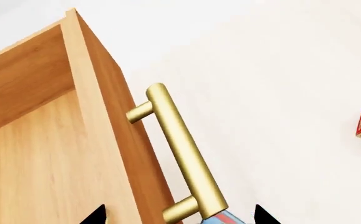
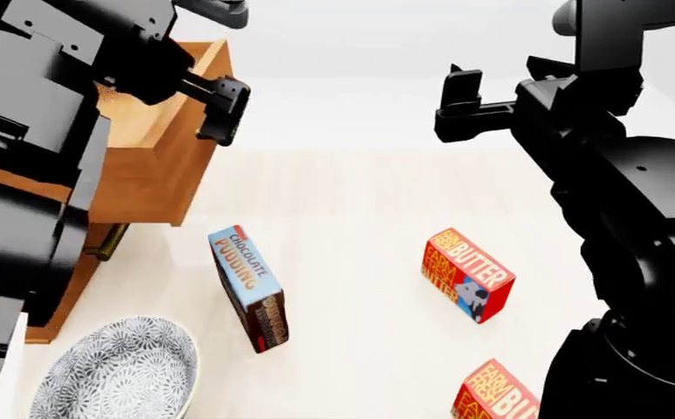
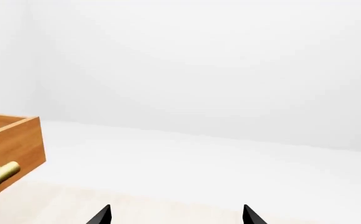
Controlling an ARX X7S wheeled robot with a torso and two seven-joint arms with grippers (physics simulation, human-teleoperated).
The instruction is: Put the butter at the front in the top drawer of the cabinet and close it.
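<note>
I see the butter [image 2: 469,275] I want lying flat on the pale table [image 2: 349,218], out in the open right of the middle. A second, matching box [image 2: 497,394] sits nearer to me, cut off by the lower edge of the head view. Neither pincer touches either box. To the left of the butter a blue pudding box [image 2: 249,288] stands on its long edge, and a patterned bowl [image 2: 116,371] lies in the near left corner.

The top drawer [image 2: 156,179] is pulled out from the cabinet [image 2: 64,297] at the far left. My left gripper [image 2: 223,109] hangs over its right-hand side; in the left wrist view the brass handle [image 1: 183,151] runs between the spread tips, untouched, and the drawer holds nothing I can see. My right gripper [image 2: 463,106] hovers high above the table with its tips apart, holding nothing.
</note>
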